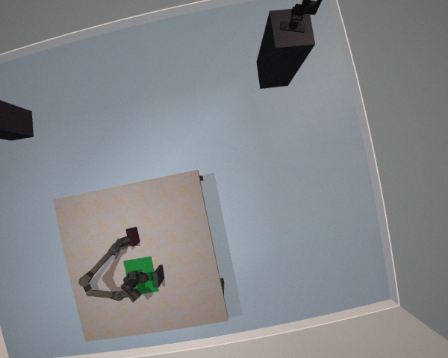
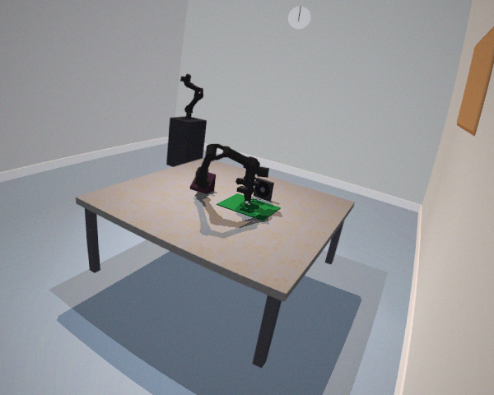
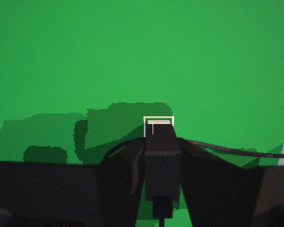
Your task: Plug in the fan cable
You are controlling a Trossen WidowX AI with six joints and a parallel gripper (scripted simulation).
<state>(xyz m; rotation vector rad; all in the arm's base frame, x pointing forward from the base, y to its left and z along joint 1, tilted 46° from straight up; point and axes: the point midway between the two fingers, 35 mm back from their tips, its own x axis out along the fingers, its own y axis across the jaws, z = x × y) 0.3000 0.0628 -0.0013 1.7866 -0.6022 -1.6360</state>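
Observation:
The green board (image 1: 139,263) (image 2: 233,201) (image 3: 133,57) lies flat on the table. The fan (image 1: 160,275) (image 2: 263,189) stands upright beside it. My gripper (image 2: 247,199) (image 3: 160,144) is low over the board, shut on the black plug (image 3: 162,177). The white-rimmed header (image 3: 159,117) shows at the plug's far end in the wrist view; the plug covers most of it and a pale strip of its inside shows. How deep the plug sits cannot be told. The thin black cable (image 3: 237,150) runs off right from behind the fingers.
The table (image 1: 178,231) (image 2: 153,212) carries a dark red block (image 1: 132,236) (image 2: 210,182) near the arm's base. The arm's links arch over the table to the board. A dark pedestal (image 1: 282,61) (image 2: 185,140) with another arm stands off the table.

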